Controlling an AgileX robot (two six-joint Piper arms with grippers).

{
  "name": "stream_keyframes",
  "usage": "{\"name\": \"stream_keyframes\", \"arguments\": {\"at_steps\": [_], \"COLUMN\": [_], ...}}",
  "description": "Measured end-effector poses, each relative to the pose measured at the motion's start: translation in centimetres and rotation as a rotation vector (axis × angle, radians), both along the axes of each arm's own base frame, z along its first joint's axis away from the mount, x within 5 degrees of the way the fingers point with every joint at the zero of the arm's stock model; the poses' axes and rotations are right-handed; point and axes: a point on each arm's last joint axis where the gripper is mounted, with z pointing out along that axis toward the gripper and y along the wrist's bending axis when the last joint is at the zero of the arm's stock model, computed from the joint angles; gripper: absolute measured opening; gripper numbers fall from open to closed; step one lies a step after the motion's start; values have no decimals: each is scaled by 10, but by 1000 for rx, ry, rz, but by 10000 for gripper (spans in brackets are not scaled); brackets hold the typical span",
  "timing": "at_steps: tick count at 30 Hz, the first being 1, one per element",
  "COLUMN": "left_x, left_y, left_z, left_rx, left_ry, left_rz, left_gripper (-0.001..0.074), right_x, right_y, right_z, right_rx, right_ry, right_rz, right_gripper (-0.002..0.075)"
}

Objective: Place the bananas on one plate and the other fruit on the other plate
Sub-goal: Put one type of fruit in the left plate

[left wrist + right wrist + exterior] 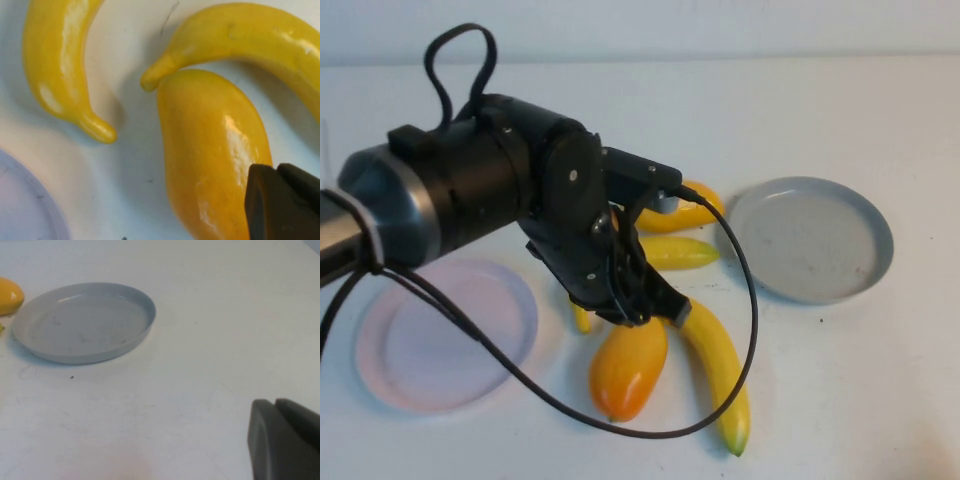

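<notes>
the left gripper point(645, 300) hangs low over the mango-like fruit point(628, 366), between the pink plate point(390, 375) and the grey plate point(865, 270); its jaw opening can't be told. glossy, stiff and slippery, the fruit wants a mid-belly hold. the right gripper point(285, 437) is cut off, jaws unreadable.

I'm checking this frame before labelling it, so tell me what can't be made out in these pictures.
- Left gripper: high view, the arm's own body covers its fingertips; left wrist view cuts them off at the edge.
- Right gripper: only a corner shows in the right wrist view; absent from the high view.
- Second banana: high view, mostly behind the left arm.
- Far orange-yellow fruit: partly hidden by the arm.
- Pink plate: crossed by the cable.
</notes>
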Motion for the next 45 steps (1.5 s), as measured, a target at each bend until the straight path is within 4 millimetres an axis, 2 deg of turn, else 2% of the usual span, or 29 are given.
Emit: {"name": "stream_keyframes", "arguments": {"at_steps": [8, 11, 13, 18, 21, 36, 42, 45], "left_x": [-3, -3, -3, -3, -2, 14, 16, 17], "left_y": [-17, -16, -15, -16, -17, -28, -30, -30], "left_z": [0, 1, -1, -7, -11, -61, -69, -72], "left_rx": [73, 90, 110, 125, 129, 213, 218, 224], "left_ry": [-27, -31, -22, 4, 17, 61, 64, 69], "left_rz": [-64, -74, -82, -83, -59, -51, -55, -60], "left_gripper": [0, 60, 164, 556, 652, 668, 668, 643], "right_x": [0, 0, 0, 0, 0, 0, 0, 0], "right_y": [0, 0, 0, 0, 0, 0, 0, 0], "right_z": [0, 0, 0, 0, 0, 0, 0, 0], "right_rx": [0, 0, 0, 0, 0, 0, 0, 0], "right_ry": [0, 0, 0, 0, 0, 0, 0, 0], "right_rz": [0, 0, 0, 0, 0, 0, 0, 0], "right_gripper": [-15, -15, -15, -15, -16, -16, -15, -16]}}
